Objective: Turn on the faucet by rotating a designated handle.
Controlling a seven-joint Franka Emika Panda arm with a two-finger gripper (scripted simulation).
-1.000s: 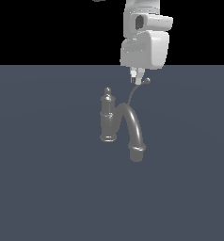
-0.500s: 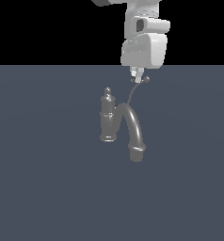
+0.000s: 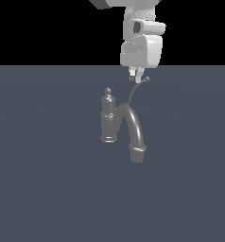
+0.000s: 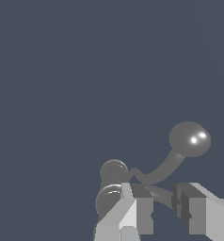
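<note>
Exterior view: the faucet [image 3: 109, 118] stands alone mid-floor [image 3: 38, 189], open floor all around. The gripper [image 3: 136, 78], fingers apart, hangs just above the handle [image 3: 133, 94], whose ball tip lies just beyond the fingertips [image 4: 132, 207].

the faucet [image 3: 109, 120] stands on a plain slate-grey floor [image 3: 38, 189].

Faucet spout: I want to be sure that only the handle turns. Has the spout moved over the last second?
No. The spout arches from the upright column to the same spot as before, and the column has not moved either.
</note>
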